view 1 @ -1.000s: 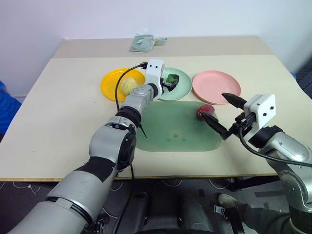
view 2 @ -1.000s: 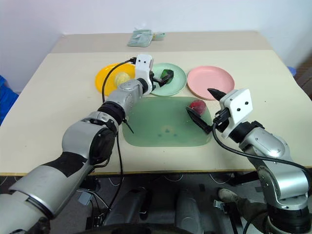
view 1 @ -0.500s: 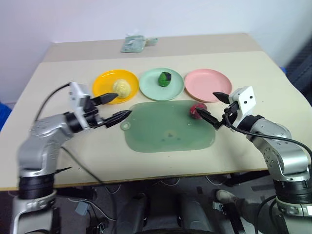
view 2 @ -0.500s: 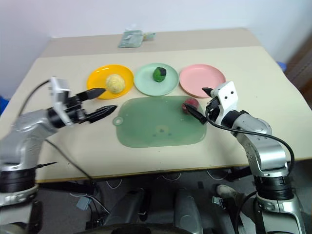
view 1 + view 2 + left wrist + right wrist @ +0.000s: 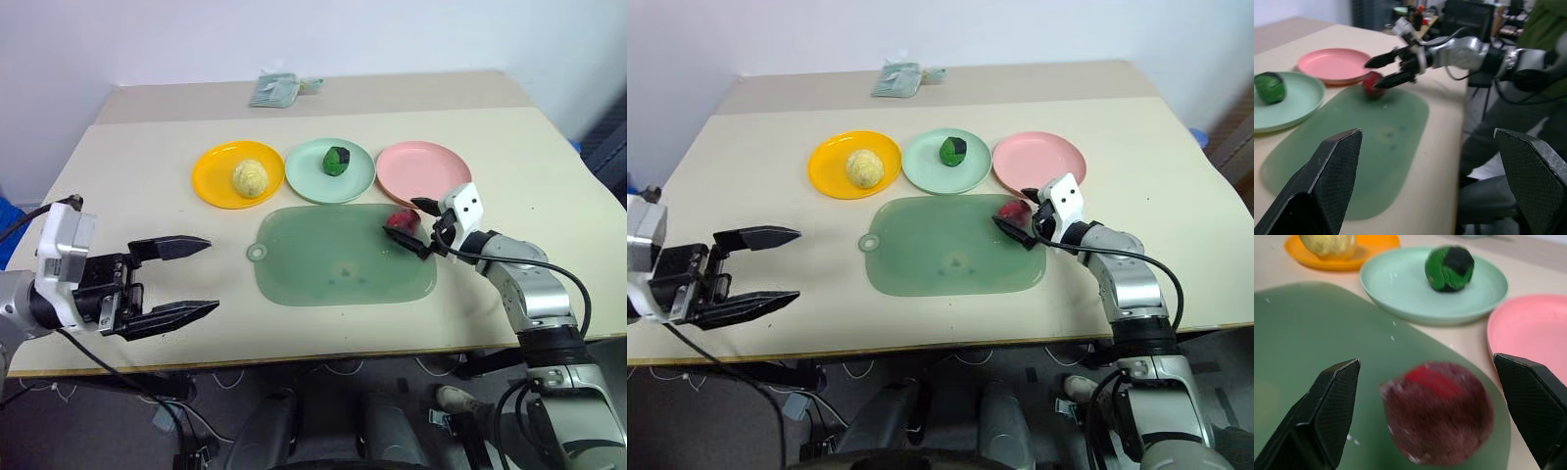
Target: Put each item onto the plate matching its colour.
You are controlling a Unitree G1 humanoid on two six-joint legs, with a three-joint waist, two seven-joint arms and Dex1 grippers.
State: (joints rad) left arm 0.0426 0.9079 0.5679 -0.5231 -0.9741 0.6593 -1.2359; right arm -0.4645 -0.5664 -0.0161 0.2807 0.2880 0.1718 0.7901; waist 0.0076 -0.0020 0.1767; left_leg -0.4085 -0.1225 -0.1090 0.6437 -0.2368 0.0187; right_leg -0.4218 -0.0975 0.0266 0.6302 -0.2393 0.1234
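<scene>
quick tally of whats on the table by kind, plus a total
plates: 3 (orange-yellow plate, mint green plate, pink plate)
lumps: 3 (pale yellow lump, green-and-black lump, dark red lump)
green mat: 1
folded green cloth: 1
total: 8

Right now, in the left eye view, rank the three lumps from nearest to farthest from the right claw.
1. The dark red lump, on the green mat's corner, between the fingers of the open right claw.
2. The green-and-black lump, on the mint plate, in the middle of the row.
3. The yellow lump, on the orange plate, at the far left.
</scene>
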